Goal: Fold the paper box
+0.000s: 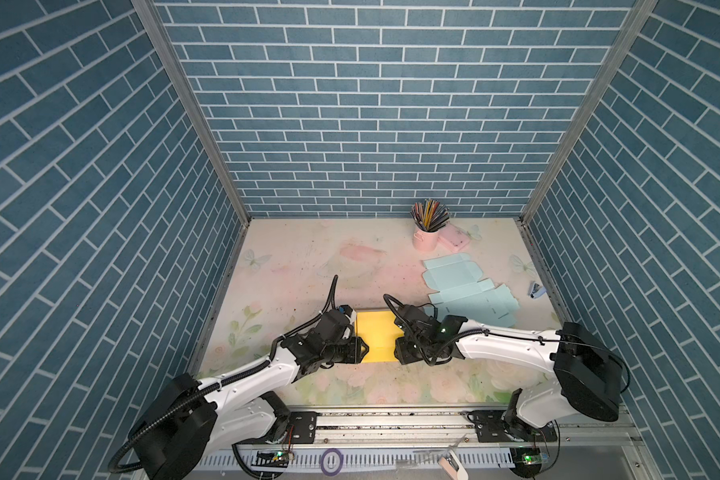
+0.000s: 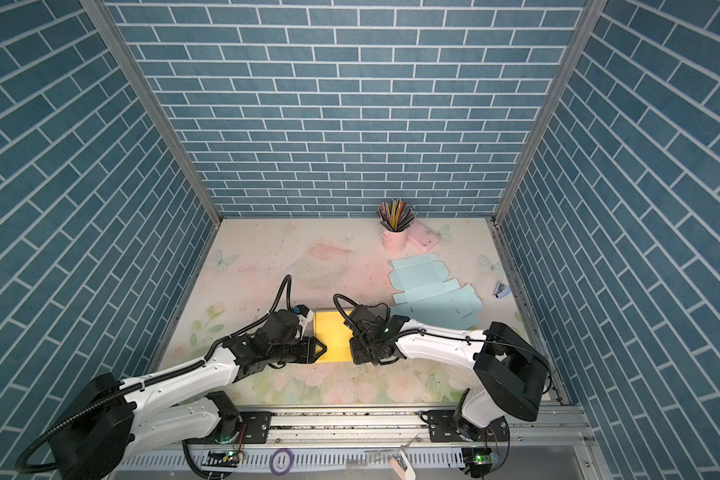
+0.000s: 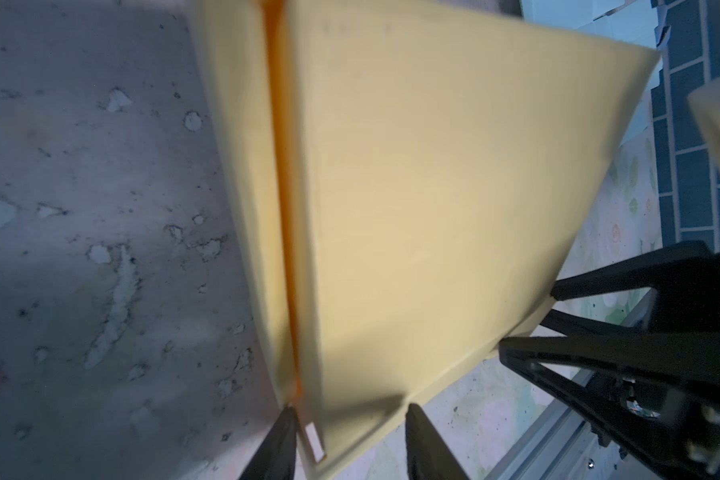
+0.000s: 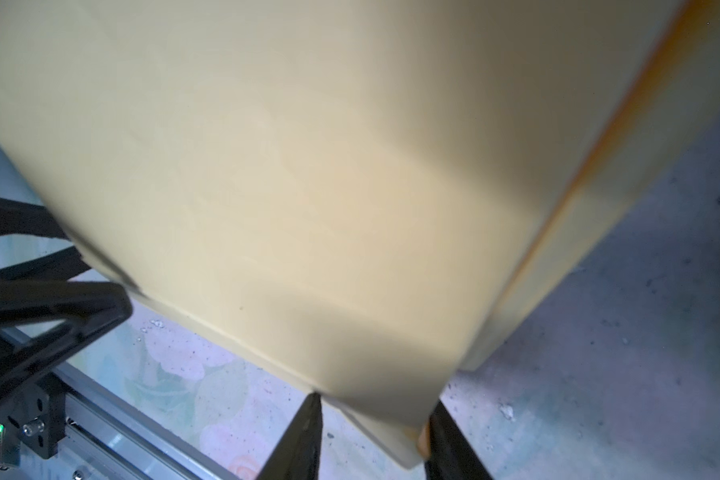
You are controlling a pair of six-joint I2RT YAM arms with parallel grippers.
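The yellow paper box (image 1: 377,336) (image 2: 333,337) sits low at the front middle of the mat, between my two grippers. My left gripper (image 1: 361,349) (image 2: 319,351) holds its left end, and in the left wrist view the gripper (image 3: 350,432) has a corner of the box (image 3: 412,208) between its fingers, with an orange slit along one fold. My right gripper (image 1: 398,351) (image 2: 352,351) holds the right end. The right wrist view shows that gripper (image 4: 375,428) with both fingers against the box (image 4: 308,166) corner. The box's underside is hidden.
A flat light-blue box blank (image 1: 466,291) lies behind my right arm. A pink cup of pencils (image 1: 425,237) and a pink case (image 1: 454,239) stand at the back right. A small blue stapler (image 1: 535,289) lies by the right wall. A metal rail (image 1: 391,415) runs along the front.
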